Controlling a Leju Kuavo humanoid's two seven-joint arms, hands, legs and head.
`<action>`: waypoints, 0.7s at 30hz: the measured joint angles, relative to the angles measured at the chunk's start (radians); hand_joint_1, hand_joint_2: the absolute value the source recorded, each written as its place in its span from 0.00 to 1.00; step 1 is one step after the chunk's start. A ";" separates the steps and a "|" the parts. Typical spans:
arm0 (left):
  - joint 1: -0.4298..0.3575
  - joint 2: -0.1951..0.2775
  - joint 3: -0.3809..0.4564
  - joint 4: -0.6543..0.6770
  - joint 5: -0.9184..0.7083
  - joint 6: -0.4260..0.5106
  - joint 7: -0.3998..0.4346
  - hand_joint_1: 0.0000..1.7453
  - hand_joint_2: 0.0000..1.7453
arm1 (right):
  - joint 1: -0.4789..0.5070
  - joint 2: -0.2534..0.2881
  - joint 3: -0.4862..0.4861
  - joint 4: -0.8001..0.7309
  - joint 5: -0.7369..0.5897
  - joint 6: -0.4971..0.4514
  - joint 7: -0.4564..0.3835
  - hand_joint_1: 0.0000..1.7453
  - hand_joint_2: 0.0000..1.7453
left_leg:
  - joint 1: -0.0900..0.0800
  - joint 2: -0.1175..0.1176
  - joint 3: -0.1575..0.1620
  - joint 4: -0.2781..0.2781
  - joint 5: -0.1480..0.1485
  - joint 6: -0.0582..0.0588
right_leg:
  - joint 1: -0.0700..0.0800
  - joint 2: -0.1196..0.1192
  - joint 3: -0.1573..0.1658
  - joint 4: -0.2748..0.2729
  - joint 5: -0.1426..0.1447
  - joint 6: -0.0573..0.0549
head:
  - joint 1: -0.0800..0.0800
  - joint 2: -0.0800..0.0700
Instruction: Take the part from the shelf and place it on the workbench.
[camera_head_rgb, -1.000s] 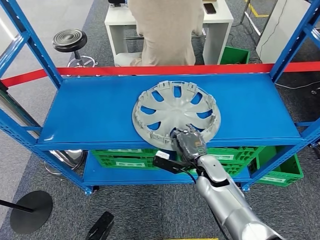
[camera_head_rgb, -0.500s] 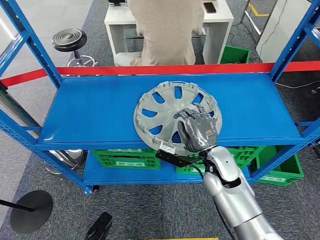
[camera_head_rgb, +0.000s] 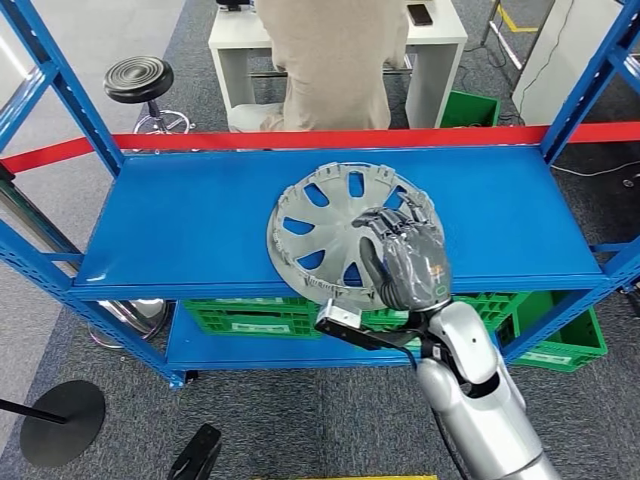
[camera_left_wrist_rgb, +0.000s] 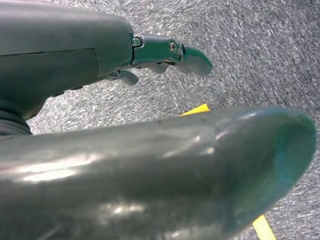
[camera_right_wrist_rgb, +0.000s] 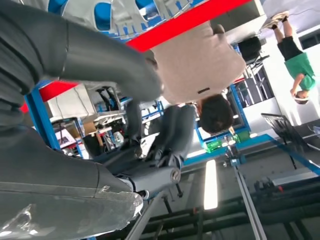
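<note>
While a second ago it sat at the near rim, the right hand (camera_head_rgb: 406, 265) now is open over the part (camera_head_rgb: 332, 225), which lies flat on the shelf (camera_head_rgb: 189, 220); lifting has not begun.

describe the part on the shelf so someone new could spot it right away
Find the blue shelf in front of the red barrier tape. On its top level lies a round silver-grey hubcap with slotted cutouts, under the right robot hand. Nothing else sits on that level.

A pale grey slotted part (camera_head_rgb: 341, 225) lies on a bright blue shelf (camera_head_rgb: 189, 225) edged by red tape (camera_head_rgb: 317, 140). Green crates (camera_head_rgb: 249, 315) sit below; the carpet (camera_head_rgb: 302, 420) is speckled grey.
</note>
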 joint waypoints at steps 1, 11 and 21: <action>0.000 0.000 0.003 0.000 -0.001 0.000 0.000 0.00 0.00 | 0.003 -0.003 0.000 -0.009 -0.006 0.009 0.000 0.00 1.00 | 0.000 0.000 0.000 0.000 0.000 0.000 | 0.000 0.000 0.000 0.000 0.000 0.000 | 0.000 0.000; -0.008 -0.008 0.015 0.000 -0.022 -0.005 0.001 0.00 0.00 | -0.005 -0.006 0.004 0.022 -0.061 0.078 -0.014 0.00 1.00 | 0.000 0.000 0.000 0.000 0.000 0.000 | 0.000 0.000 0.000 0.000 0.000 0.000 | 0.000 0.000; -0.015 -0.011 0.017 0.000 -0.043 -0.011 0.008 0.00 0.00 | -0.033 -0.002 0.008 0.120 -0.066 0.112 -0.012 0.00 1.00 | 0.000 0.000 0.000 0.000 0.000 0.000 | 0.000 0.000 0.000 0.000 0.000 0.000 | 0.000 0.000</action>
